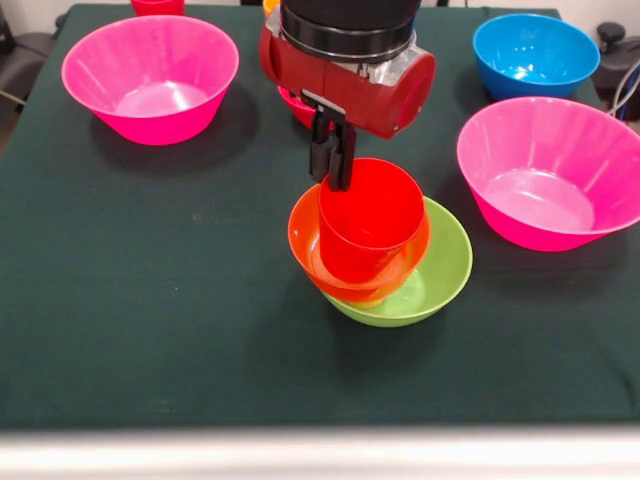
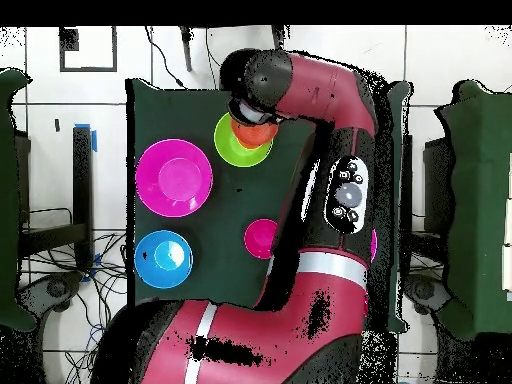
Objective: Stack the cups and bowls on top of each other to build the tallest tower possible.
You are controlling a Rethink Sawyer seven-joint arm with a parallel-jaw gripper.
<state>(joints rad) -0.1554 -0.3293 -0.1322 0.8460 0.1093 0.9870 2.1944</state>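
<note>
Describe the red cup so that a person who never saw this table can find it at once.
Start at the robot's red arm above the middle of the dark green table. Just below its gripper a lime-green bowl holds an orange bowl, and the red cup hangs from the gripper over that orange bowl. It is narrow, straight-sided and red, the tallest of the three.

Finding no readable text, label, brand, number or sign anywhere in either view. Seeing only small round controls on the arm's pale panel (image 2: 347,195) from overhead, too small to make out as lettering. Noticing nothing printed on the bowls, the cups or the desk (image 1: 150,300).
</note>
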